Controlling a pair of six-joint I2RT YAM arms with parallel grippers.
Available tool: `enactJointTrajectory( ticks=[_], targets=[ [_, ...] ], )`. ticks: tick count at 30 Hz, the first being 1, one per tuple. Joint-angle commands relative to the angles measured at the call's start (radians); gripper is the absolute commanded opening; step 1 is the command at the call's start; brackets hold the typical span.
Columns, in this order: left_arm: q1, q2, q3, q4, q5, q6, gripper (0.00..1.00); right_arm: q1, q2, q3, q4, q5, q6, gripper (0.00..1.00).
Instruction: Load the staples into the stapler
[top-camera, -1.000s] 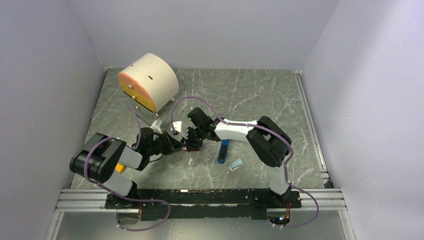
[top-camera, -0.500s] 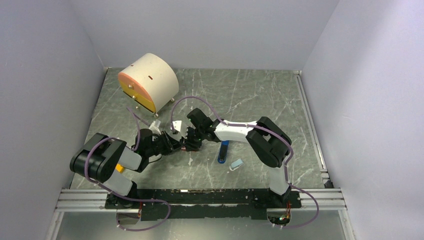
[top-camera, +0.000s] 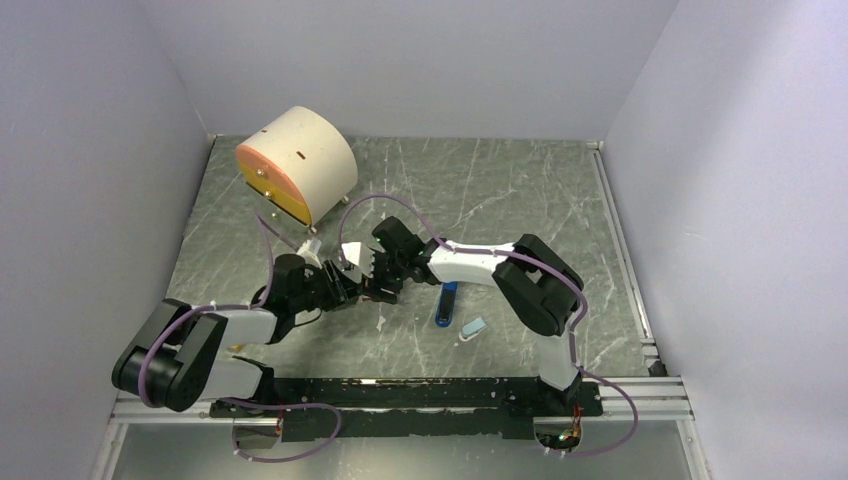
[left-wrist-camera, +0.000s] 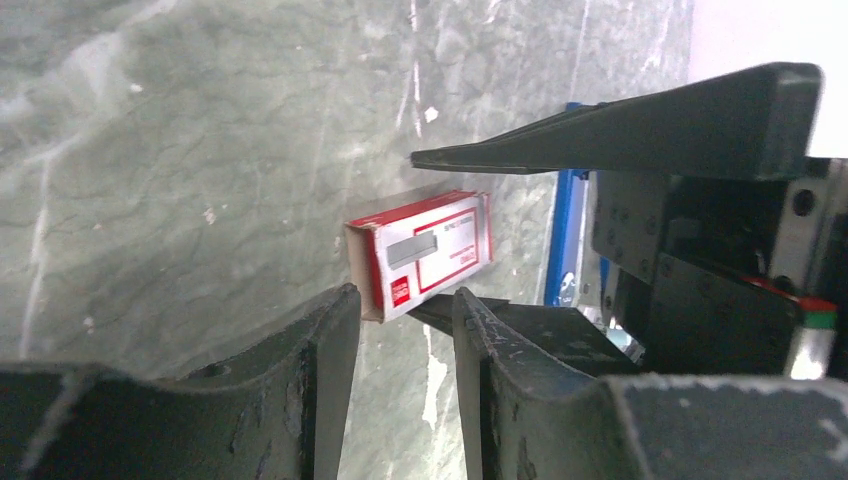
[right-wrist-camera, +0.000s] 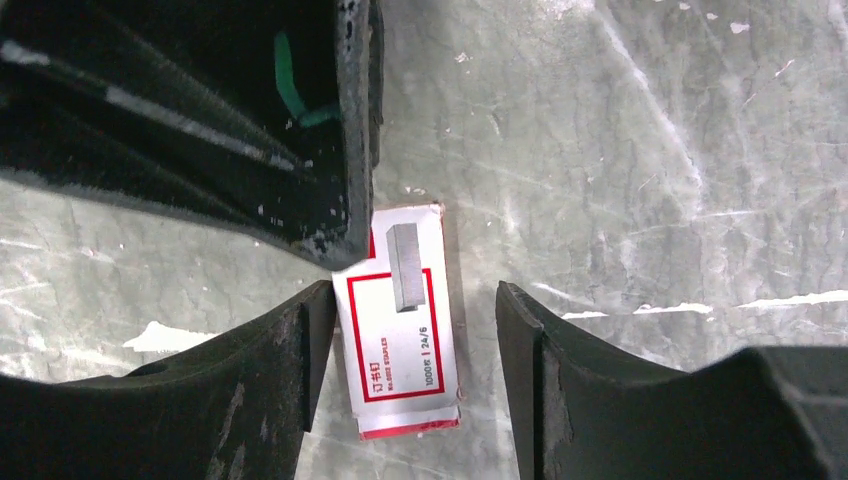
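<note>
A small red-and-white staple box (right-wrist-camera: 405, 330) lies flat on the green marbled table, and it also shows in the left wrist view as the box (left-wrist-camera: 425, 250). A grey strip of staples lies on top of the box. My right gripper (right-wrist-camera: 415, 295) is open and straddles the box: its left finger sits at the box's edge, with a clear gap on the other side. My left gripper (left-wrist-camera: 405, 300) is open just short of the box's near end and holds nothing. The two grippers meet at mid-table, left gripper (top-camera: 348, 283) facing right gripper (top-camera: 377, 284). The blue stapler (top-camera: 447, 303) lies just right of them, untouched.
A cream round drawer unit with an orange face (top-camera: 297, 165) stands at the back left. A light-blue and white oblong piece (top-camera: 472, 328) lies beside the stapler's near end. Grey walls close in three sides, and a metal rail (top-camera: 400, 398) runs along the near edge.
Both grippers' jaws have widened around the box. The left arm's elbow has swung down and to the left, while its gripper stays at the box.
</note>
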Motion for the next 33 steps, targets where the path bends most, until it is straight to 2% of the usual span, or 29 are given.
enactJointTrajectory(
  ticks=[1, 7, 13, 17, 25, 26, 29, 33],
  targets=[
    [0.007, 0.013, 0.024, -0.057, -0.033, 0.033, 0.44, -0.018, -0.032, 0.004, -0.068, -0.019, -0.074, 0.64],
    [0.010, 0.069, 0.037, 0.004, 0.015, 0.018, 0.39, -0.040, -0.020, 0.045, -0.161, -0.090, -0.126, 0.65],
    [0.010, 0.087, 0.027, 0.078, 0.013, 0.000, 0.31, -0.042, 0.042, 0.085, -0.214, -0.104, -0.143, 0.58],
    [0.010, 0.104, 0.022, 0.112, 0.027, -0.004, 0.27, -0.040, 0.058, 0.104, -0.214, -0.129, -0.135, 0.51],
    [0.010, 0.148, -0.007, 0.213, 0.060, -0.034, 0.21, -0.033, 0.055, 0.093, -0.142, -0.161, -0.097, 0.46],
    [0.010, 0.153, -0.007, 0.217, 0.064, -0.034, 0.21, -0.033, 0.049, 0.086, -0.129, -0.161, -0.092, 0.46],
    [0.012, 0.148, -0.002, 0.188, 0.047, -0.023, 0.18, -0.041, 0.027, 0.070, -0.138, -0.102, -0.091, 0.57],
    [0.016, 0.110, 0.024, 0.090, 0.014, 0.021, 0.16, -0.096, -0.010, 0.071, -0.250, -0.099, -0.146, 0.63]
  ],
)
